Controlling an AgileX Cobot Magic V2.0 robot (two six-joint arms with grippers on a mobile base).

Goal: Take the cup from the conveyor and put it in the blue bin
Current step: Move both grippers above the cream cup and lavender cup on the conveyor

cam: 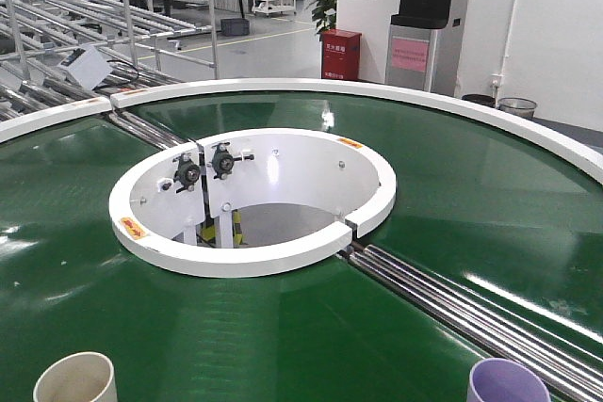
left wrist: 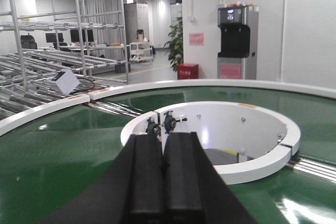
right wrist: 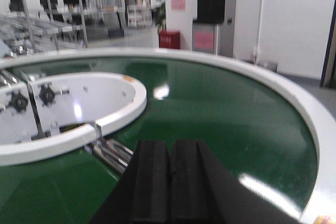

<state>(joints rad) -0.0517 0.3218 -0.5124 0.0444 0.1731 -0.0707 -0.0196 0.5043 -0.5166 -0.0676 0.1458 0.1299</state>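
Exterior front-facing view: the ring-shaped conveyor surface point(cam: 471, 176) is noted as glossy dark green, bounded by a white inner rim point(cam: 254, 259) and a white outer rim point(cam: 424, 96). It is crossed at lower right by a band of steel rollers point(cam: 471, 313). Two cups are carried at its near edge, both cut off by the frame. A cream cup point(cam: 75, 378) stands at lower left and a lilac cup point(cam: 509, 383) at lower right, near the rollers. Both are upright with mouths up, and they are well apart.

Left wrist-mounted view: the left tool point(left wrist: 163, 145) is seen against the green belt. Its two black fingers are pressed together and nothing is held.

Right wrist-mounted view: the right tool point(right wrist: 169, 150) is likewise closed, fingers touching, nothing gripped. The rollers are seen just ahead to its left.
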